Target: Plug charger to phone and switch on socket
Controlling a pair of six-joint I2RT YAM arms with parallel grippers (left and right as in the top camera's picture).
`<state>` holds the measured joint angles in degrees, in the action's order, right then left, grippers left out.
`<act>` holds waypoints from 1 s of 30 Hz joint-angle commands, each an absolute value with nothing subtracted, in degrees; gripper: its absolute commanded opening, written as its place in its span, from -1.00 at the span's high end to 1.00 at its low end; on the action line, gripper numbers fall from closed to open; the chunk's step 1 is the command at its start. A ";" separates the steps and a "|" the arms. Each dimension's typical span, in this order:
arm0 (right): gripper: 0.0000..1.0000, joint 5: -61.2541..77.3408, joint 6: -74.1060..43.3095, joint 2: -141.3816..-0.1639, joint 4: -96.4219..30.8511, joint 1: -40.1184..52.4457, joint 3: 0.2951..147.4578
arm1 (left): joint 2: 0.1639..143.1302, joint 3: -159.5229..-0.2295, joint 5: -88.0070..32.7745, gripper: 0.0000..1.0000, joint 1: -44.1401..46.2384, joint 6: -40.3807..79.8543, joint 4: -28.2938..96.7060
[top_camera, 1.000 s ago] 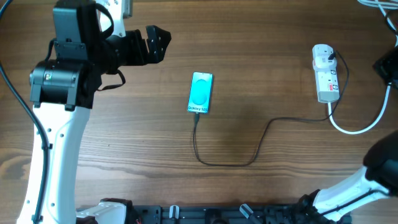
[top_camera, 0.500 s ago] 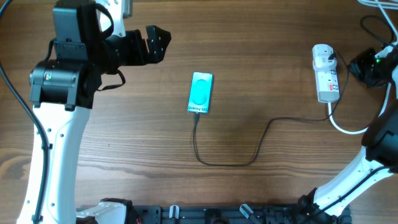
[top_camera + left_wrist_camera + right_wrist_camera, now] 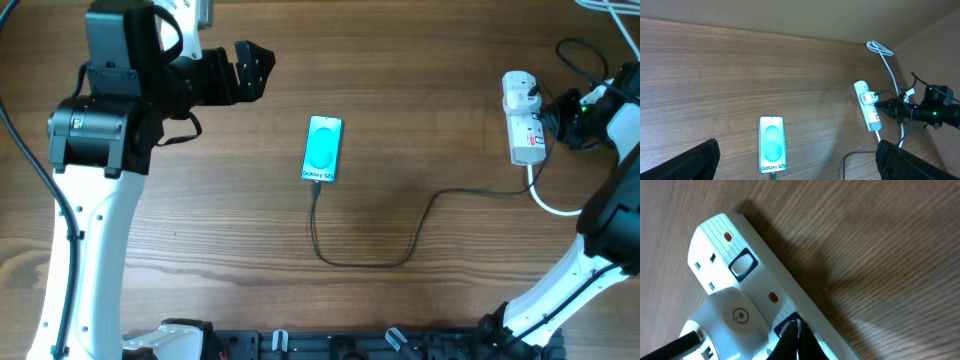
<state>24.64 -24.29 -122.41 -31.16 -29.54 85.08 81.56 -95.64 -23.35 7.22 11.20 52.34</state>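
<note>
White plastic forms the elongated power strip (image 3: 524, 120), which lies near the right edge of the brown wood-grain table (image 3: 420, 80), well apart from the small flat phone with the turquoise screen (image 3: 322, 149) at the table's centre. The thin black charger cable (image 3: 365, 262) runs in a loop from the phone's lower edge toward the power strip. The connector appears seated, though no view resolves the joint well enough to confirm it.

The right gripper (image 3: 796, 330) has its fingers pressed together into one dark wedge, holding nothing. Its tip is at the shadowed rocker switch (image 3: 784, 325) beside the white plug adapter (image 3: 735, 317), just below a small red indicator mark (image 3: 773, 297). The left gripper (image 3: 258, 68) hangs spread and empty over the left of the table, well apart from the phone.

Remaining step, as judged: operate the switch.

Hazards:

1. Slip. The wedge tip is narrow, so an off-centre press may skid off the rocker without toggling it.
2. Strip shift. The power strip lies loose on the table. A sideways push would slide it instead of toggling the rocker, and could tug the cable and unseat the connector at the phone.
3. Wrong switch. The pale rocker switch (image 3: 741, 264) nearer the strip's end serves an empty outlet. Pressing it would not power the adapter.
4. Snag. The black cable and a thicker white cable (image 3: 560, 211) pass near the right gripper, and either may catch on retreat.
</note>
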 commanded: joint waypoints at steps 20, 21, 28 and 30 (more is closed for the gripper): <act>0.91 25.06 -18.22 -123.57 -32.36 -26.15 84.42 | 81.60 -95.85 -22.61 -1.00 6.85 10.70 52.21; 0.92 25.08 -18.24 -123.57 -32.12 -26.15 83.92 | 81.60 -95.85 -22.63 -1.00 6.85 10.70 52.21; 0.91 25.08 -19.35 -123.57 -29.52 -26.09 79.81 | 81.60 -95.85 -22.63 -1.00 6.85 10.70 52.21; 0.91 25.10 -19.35 -123.57 -29.58 -26.09 79.81 | 81.60 -95.85 -22.63 -1.00 6.85 10.70 52.21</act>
